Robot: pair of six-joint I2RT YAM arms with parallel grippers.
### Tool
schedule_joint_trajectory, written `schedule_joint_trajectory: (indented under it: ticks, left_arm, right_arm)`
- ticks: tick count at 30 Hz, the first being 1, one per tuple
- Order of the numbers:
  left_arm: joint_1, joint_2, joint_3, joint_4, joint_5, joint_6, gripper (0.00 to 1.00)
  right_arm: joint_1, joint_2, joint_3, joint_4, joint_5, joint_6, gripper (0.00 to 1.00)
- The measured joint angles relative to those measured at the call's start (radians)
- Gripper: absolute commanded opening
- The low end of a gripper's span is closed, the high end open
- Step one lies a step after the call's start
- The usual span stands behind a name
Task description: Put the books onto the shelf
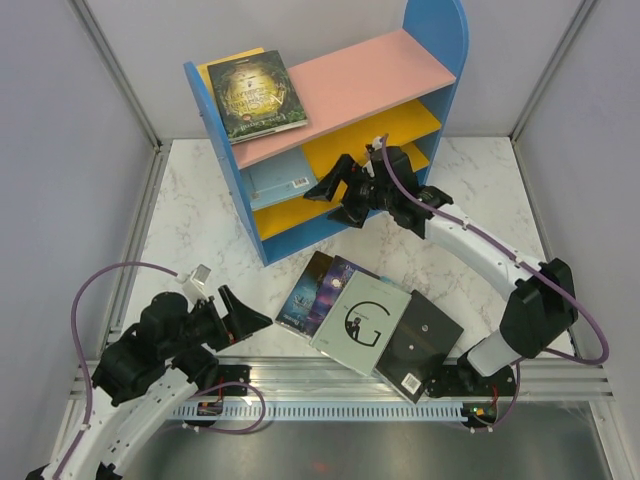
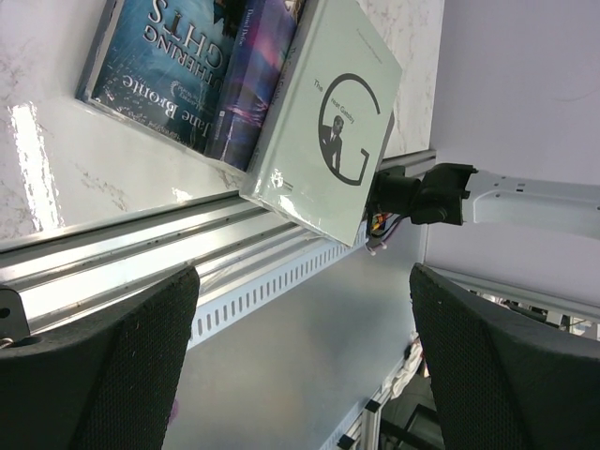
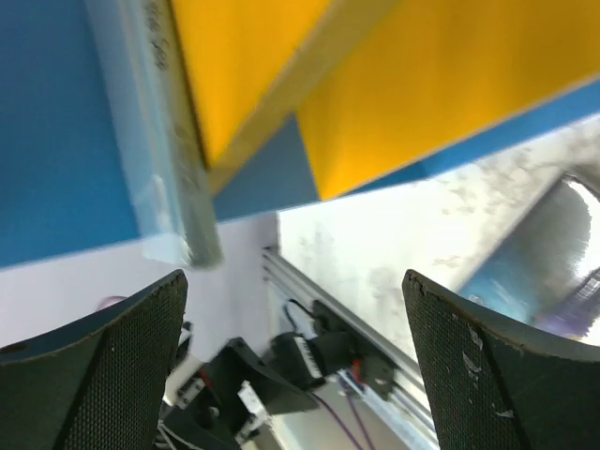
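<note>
1. Holding nothing, my right tool (image 1: 330,200) hangs wide open at the front of the shelf (image 1: 440,25), level with its middle yellow board.
2. Pale blue book (image 1: 278,180) lies flat on that board, just left of the tool; can't tell if they touch.
3. Dark green book (image 1: 257,95) sits on the pink top board, left end, over a yellow book (image 1: 225,62).
4. My left tool (image 1: 248,310) is wide open and empty, near left.
5. Dark blue book (image 1: 305,295), purple book (image 1: 335,285), grey G book (image 1: 362,322) and black book (image 1: 420,345) lie fanned and overlapping on the surface (image 1: 200,200), near centre.

white arms (image 1: 470,240), black joints (image 1: 535,302), purple cables (image 1: 130,265)
</note>
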Motion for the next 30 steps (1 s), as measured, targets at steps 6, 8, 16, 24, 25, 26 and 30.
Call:
schedule_joint_trajectory:
  ticks: [6, 8, 16, 24, 25, 26, 30]
  left_arm:
    - [0.000, 0.023, -0.042, 0.040, 0.005, 0.000, 0.94]
    - [0.000, 0.030, -0.052, 0.055, 0.009, 0.000, 0.94]
    - [0.000, 0.098, -0.119, 0.171, 0.071, 0.000, 0.92]
    - [0.000, 0.291, -0.162, 0.344, 0.131, 0.007, 0.91]
    - [0.000, 0.316, -0.169, 0.372, 0.138, 0.008, 0.91]
    - [0.000, 0.344, -0.179, 0.405, 0.145, 0.008, 0.91]
    - [0.000, 0.425, -0.235, 0.509, 0.176, 0.008, 0.91]
  right_arm:
    - [-0.016, -0.082, -0.053, -0.158, 0.035, -0.100, 0.98]
    - [-0.023, -0.123, -0.080, -0.206, 0.050, -0.129, 0.98]
    - [-0.038, -0.491, -0.245, -0.378, 0.138, -0.202, 0.98]
    - [-0.039, -0.857, -0.606, -0.553, 0.217, -0.102, 0.98]
    - [-0.039, -0.902, -0.662, -0.568, 0.217, -0.075, 0.98]
    - [-0.039, -0.941, -0.703, -0.584, 0.217, -0.055, 0.98]
    - [-0.039, -1.117, -0.848, -0.599, 0.208, 0.035, 0.98]
